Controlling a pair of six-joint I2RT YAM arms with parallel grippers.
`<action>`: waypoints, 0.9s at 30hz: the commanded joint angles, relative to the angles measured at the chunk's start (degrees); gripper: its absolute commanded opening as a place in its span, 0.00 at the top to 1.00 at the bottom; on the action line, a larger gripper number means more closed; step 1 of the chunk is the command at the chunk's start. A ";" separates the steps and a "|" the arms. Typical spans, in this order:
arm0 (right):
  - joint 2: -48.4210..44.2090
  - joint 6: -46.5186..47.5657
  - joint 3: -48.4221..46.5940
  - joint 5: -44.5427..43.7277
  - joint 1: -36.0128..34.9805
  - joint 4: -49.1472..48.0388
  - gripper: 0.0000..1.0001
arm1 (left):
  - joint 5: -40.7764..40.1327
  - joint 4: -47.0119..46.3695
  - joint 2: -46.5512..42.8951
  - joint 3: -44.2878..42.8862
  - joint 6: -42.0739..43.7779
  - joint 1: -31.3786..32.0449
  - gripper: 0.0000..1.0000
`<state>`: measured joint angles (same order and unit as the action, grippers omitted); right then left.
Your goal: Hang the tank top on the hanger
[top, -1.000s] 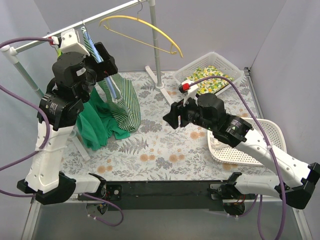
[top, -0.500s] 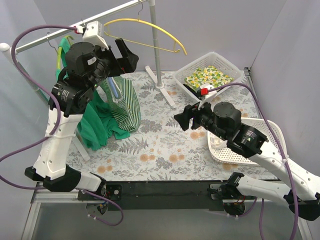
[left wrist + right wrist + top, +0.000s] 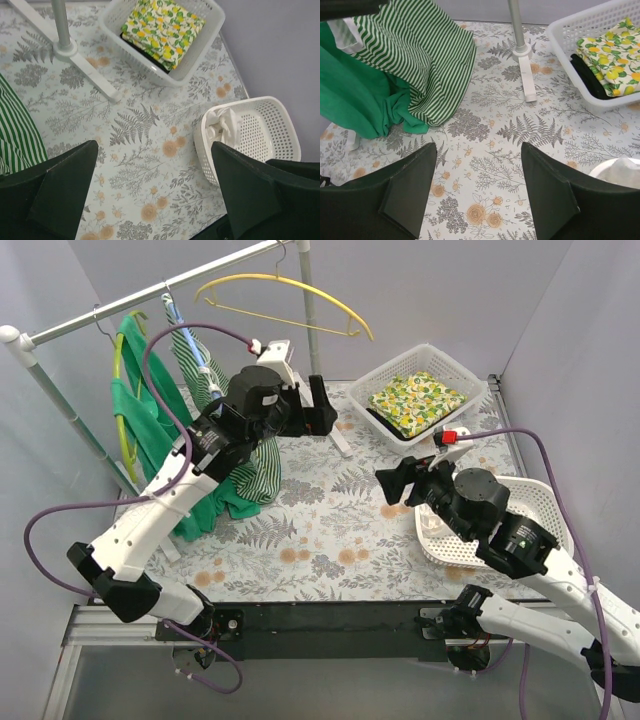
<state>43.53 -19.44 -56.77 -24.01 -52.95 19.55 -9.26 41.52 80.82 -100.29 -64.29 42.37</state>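
The green-and-white striped tank top (image 3: 262, 458) hangs from the light blue hanger (image 3: 188, 340), which hangs on the rail at the back left. Its hem drapes down to the table. My left gripper (image 3: 322, 408) is open and empty, to the right of the tank top and apart from it. In the left wrist view (image 3: 154, 146) it looks down on bare table, with a strip of the striped cloth (image 3: 15, 130) at the left edge. My right gripper (image 3: 395, 483) is open and empty over mid-table. The right wrist view (image 3: 479, 147) shows the tank top (image 3: 425, 60) ahead on the left.
A plain green garment (image 3: 150, 415) hangs on a yellow-green hanger (image 3: 117, 390) left of the tank top. A yellow hanger (image 3: 290, 290) hangs on the rail (image 3: 90, 322). The rack post (image 3: 310, 330) stands mid-back. A square basket (image 3: 440, 365) holds yellow-patterned cloth. A round white basket (image 3: 540, 502) sits at the right.
My left gripper has swung away from the hanger at the rail, rightward and down, leaving the tank top hanging. My right gripper has drawn back to the right.
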 commanded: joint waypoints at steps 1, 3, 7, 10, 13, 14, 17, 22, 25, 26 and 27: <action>-2.92 -3.58 2.89 -5.43 -0.23 -0.48 0.23 | -1.82 -3.28 -2.85 6.22 -1.89 2.10 0.02; -3.10 -4.46 4.03 -5.79 -0.23 0.05 0.23 | -1.73 -4.77 -3.29 9.05 -2.68 3.59 0.02; -2.84 -5.78 6.06 -5.17 -0.23 1.19 0.22 | -1.29 -7.50 -4.61 16.08 -4.35 6.05 0.02; -2.13 -7.62 7.64 -5.60 -0.31 3.02 0.22 | -1.29 -8.82 -5.32 21.88 -5.23 8.16 0.02; -1.34 -10.25 8.78 -7.36 -0.31 5.66 0.22 | -0.59 -10.49 -6.63 27.42 -6.10 9.48 0.02; -1.25 -10.61 9.22 -7.54 -0.23 5.93 0.21 | -0.33 -11.36 -6.98 28.47 -6.28 9.66 0.02; -0.82 -12.20 11.50 -7.63 -0.14 6.20 0.21 | 0.82 -11.98 -8.48 31.99 -6.72 9.93 0.02; 0.77 -14.39 12.83 -7.19 0.56 8.48 0.19 | 1.78 -12.25 -10.76 35.42 -5.93 9.93 0.02; 0.86 -15.71 13.71 -6.23 1.70 9.71 0.16 | 2.75 -12.16 -11.29 36.48 -5.32 10.01 0.02; 0.86 -15.80 13.97 -4.83 2.58 9.89 0.15 | 3.27 -12.16 -11.47 36.74 -5.23 9.93 0.02; 0.86 -15.80 14.41 -4.04 3.20 10.33 0.14 | 3.45 -12.07 -11.73 37.01 -5.14 10.01 0.02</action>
<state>44.73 -32.93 -43.33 -29.50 -51.86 28.53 -7.49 30.72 71.94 -64.42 -70.30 52.25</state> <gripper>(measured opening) 0.844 0.981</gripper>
